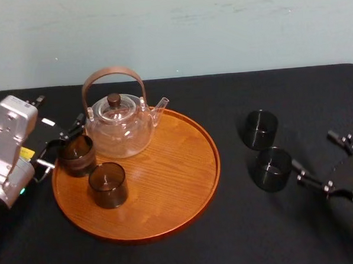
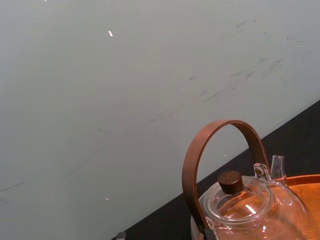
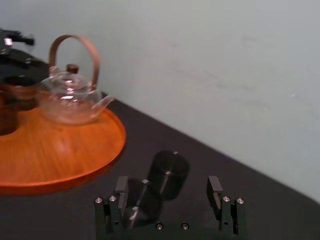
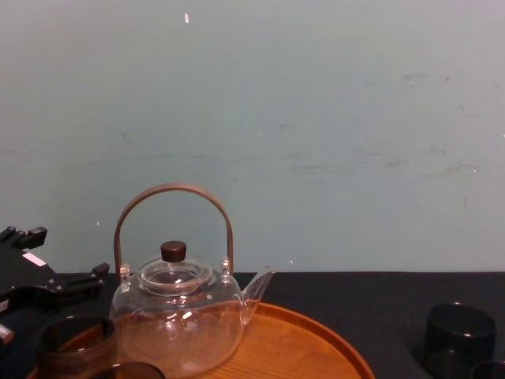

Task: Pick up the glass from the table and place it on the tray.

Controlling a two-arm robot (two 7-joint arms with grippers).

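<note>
The round wooden tray (image 1: pixel 167 180) carries a clear glass teapot (image 1: pixel 118 126) and two dark glasses. One of them (image 1: pixel 77 154) stands at the tray's left rim, and my left gripper (image 1: pixel 60 144) is open with its fingers spread at that glass's outer side. The other tray glass (image 1: pixel 107 184) stands in front of it. Two more dark glasses stand on the black table to the right, a near one (image 1: pixel 273 169) and a far one (image 1: pixel 261 129). My right gripper (image 3: pixel 168 189) is open just to the right of the near glass (image 3: pixel 142 200), which sits close to one finger.
The black tablecloth (image 1: pixel 247 235) runs back to a pale wall (image 1: pixel 218 29). The teapot's tall brown handle (image 1: pixel 112 73) arches over its lid. The tray's right half is bare wood, and open cloth lies between the tray and the right-hand glasses.
</note>
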